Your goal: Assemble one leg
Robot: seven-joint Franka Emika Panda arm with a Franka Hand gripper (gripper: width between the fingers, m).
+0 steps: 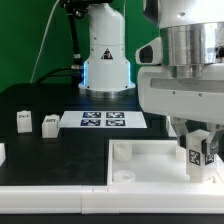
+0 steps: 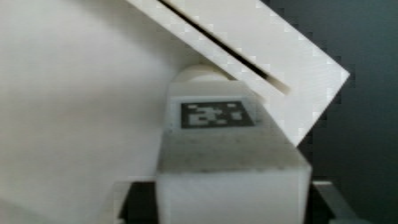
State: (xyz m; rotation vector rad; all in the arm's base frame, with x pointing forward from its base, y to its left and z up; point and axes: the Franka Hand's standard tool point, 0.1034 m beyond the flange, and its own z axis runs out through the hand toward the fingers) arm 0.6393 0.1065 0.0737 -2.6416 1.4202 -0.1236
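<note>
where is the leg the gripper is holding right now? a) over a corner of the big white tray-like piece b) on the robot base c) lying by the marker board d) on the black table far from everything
a: the gripper is shut on the leg, held upright at the corner of the tray-like piece on the exterior view's right; the wrist view shows the same leg against that corner.
</note>
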